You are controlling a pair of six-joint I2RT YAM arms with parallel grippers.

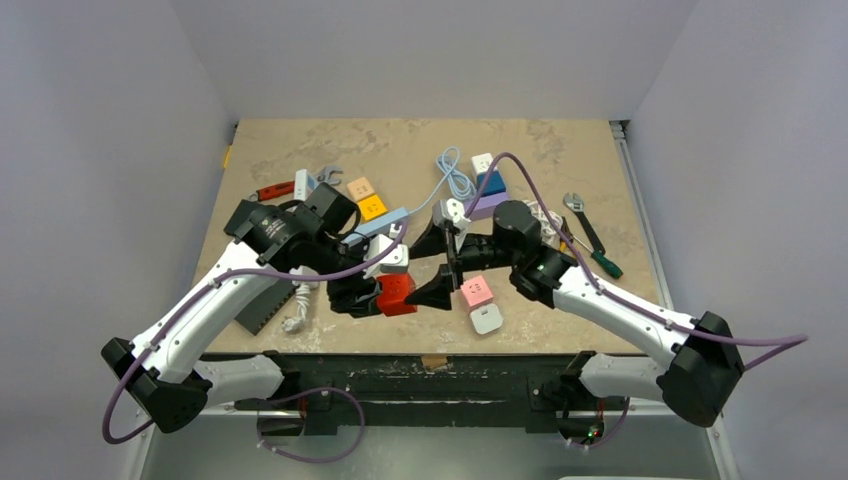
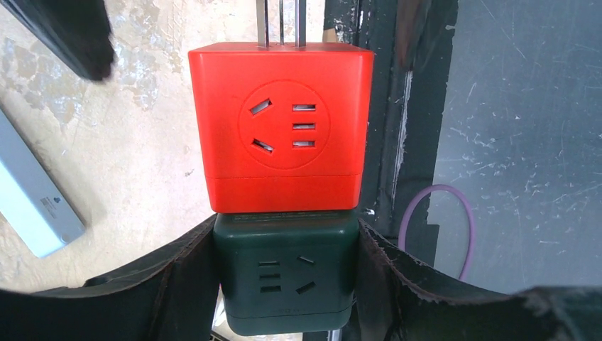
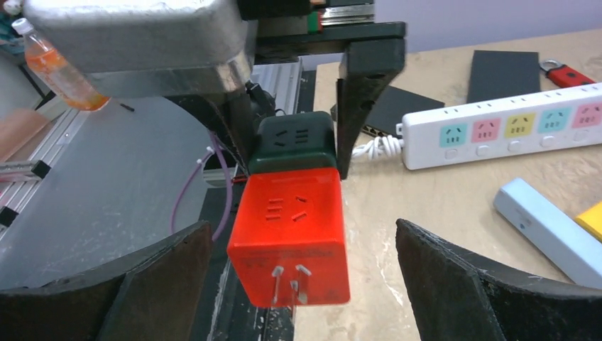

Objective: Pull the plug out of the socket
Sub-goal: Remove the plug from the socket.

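**Position.** The red plug (image 2: 280,135) was seated in the green socket (image 3: 292,142). The pair was held off the table (image 1: 560,150), at about 6 o'clock from its centre and close to the near edge. In the left wrist view the plug stood at 12 o'clock of the socket, with their faces flush and no gap visible at the joint.

**Left gripper** (image 2: 285,264). It was clamped on the green socket, one finger on each side wall. It did not touch the red plug.

**Right gripper** (image 3: 304,231). It was spread wide, with one finger at 9 o'clock and one at 3 o'clock of the red plug. Both were well apart from its sides, and it held nothing.

**Obstructions.** Bare metal prongs (image 3: 287,280) projected from the plug's free end toward the right wrist. A white power strip (image 3: 497,135) lay on the table at 2 o'clock in that view, clear of the work.

**Assessment of the step.**
- The right fingers should close on the red body only, squarely on opposite flat sides, short of the prongs and short of the seam.
- The pull should run straight along the line of the joint, away from the socket, while the left grip resists.
- Any twist risks binding the pins or sliding the socket in the left grip.
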